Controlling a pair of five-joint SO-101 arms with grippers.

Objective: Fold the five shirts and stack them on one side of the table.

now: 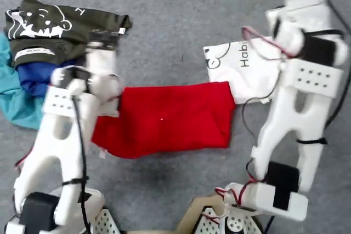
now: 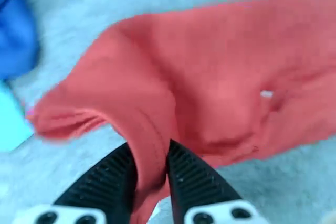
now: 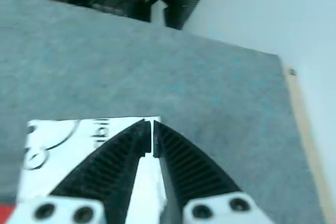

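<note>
Grey felt-like counter (image 1: 181, 31), carrying five shirts; we list them from the centre outward.

1. Red shirt (image 1: 170, 119): at the centre of the frame in the high view, spread flat in a wide band. Its left end is bunched up. The left gripper (image 2: 152, 153) is clenched on a raised fold of this red cloth, which stands pinched between its black ribbed fingers (image 2: 113, 174).

2. White shirt (image 1: 236, 61): upper right of centre, folded flat, dark print on top. Its lower left corner touches the upper right corner of the red shirt. The right gripper (image 3: 151, 129) sits over it with its fingers drawn together, tips all but meeting. No cloth is caught between them.

3. Dark green shirt (image 1: 60, 23): upper left, white cartoon print facing up, lying on top of a heap.

4. Blue shirt (image 1: 33, 75): directly under the green one, crumpled.

5. Teal shirt (image 1: 13, 102): at the left edge of the frame, under the blue one.

Fixtures: left arm (image 1: 60, 135), white, rising from the lower left and crossing the left end of the red shirt. Right arm (image 1: 296, 108), white, along the right side, reaching over the white shirt. The right wrist view shows a pale wall (image 3: 262, 9) and dark clutter past the counter's far edge.
</note>
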